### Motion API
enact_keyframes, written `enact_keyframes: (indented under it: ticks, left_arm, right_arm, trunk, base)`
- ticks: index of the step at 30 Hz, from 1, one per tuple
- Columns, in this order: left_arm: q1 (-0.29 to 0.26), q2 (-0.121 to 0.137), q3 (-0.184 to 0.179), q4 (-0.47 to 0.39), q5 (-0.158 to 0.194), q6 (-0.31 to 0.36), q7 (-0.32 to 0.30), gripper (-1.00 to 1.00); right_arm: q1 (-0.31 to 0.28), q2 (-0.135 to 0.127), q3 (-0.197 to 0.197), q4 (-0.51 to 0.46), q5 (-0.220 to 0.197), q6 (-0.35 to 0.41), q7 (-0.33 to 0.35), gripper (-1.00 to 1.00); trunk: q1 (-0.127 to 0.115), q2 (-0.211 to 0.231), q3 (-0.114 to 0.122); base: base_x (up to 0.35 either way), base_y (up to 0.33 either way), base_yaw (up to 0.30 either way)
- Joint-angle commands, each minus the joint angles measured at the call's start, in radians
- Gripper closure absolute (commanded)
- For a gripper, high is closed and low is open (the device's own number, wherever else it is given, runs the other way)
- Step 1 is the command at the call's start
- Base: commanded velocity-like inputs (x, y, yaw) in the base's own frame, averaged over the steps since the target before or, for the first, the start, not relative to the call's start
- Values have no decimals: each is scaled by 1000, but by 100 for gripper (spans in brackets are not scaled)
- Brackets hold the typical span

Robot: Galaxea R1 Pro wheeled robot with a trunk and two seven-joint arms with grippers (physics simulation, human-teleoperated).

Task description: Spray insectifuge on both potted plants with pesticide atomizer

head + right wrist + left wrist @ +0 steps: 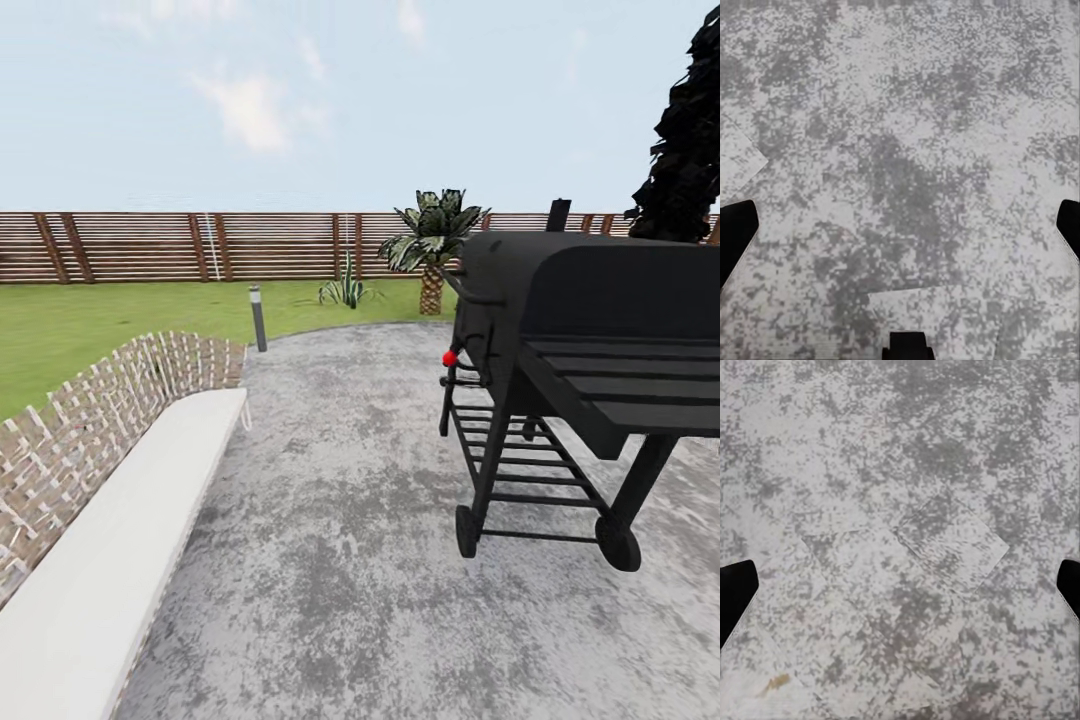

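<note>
You stand on the grey patio (340, 520), black grill (570, 330) at right, wicker bench (110, 500) at left. Left gripper (900, 585) and right gripper (900, 225) hang wide-jawed, empty, above paving. No atomizer is visible; steer toward the far lawn (90, 320) between bench and grill.

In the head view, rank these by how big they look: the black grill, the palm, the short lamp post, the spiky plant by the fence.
1. black grill, though nearness inflates it
2. palm
3. short lamp post and spiky plant look alike; not ranked
</note>
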Motion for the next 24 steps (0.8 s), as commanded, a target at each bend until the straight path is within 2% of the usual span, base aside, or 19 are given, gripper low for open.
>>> enact_keyframes:
  ticks: [1, 7, 16, 24]
  left_arm:
    - [0, 0, 0, 1, -2, -3, -1, -100]
    - [0, 1, 0, 2, -2, -3, -1, -100]
    - [0, 1, 0, 2, -2, -3, -1, -100]
    - [0, 0, 0, 2, -2, -3, -1, -100]
  right_arm:
    - [-1, 0, -1, 1, 0, -3, 0, -100]
    - [-1, 0, 0, -2, -1, -3, 0, -100]
    - [-1, 0, 1, 0, -1, -3, 1, -100]
    - [-1, 0, 1, 2, 1, -3, 1, -100]
  trunk:
    - [1, 0, -1]
    - [1, 0, -1]
    - [1, 0, -1]
    - [1, 0, -1]
  base:
    - [336, 0, 0]
    - [336, 0, 14]
    - [336, 4, 124]
    - [336, 121, 2]
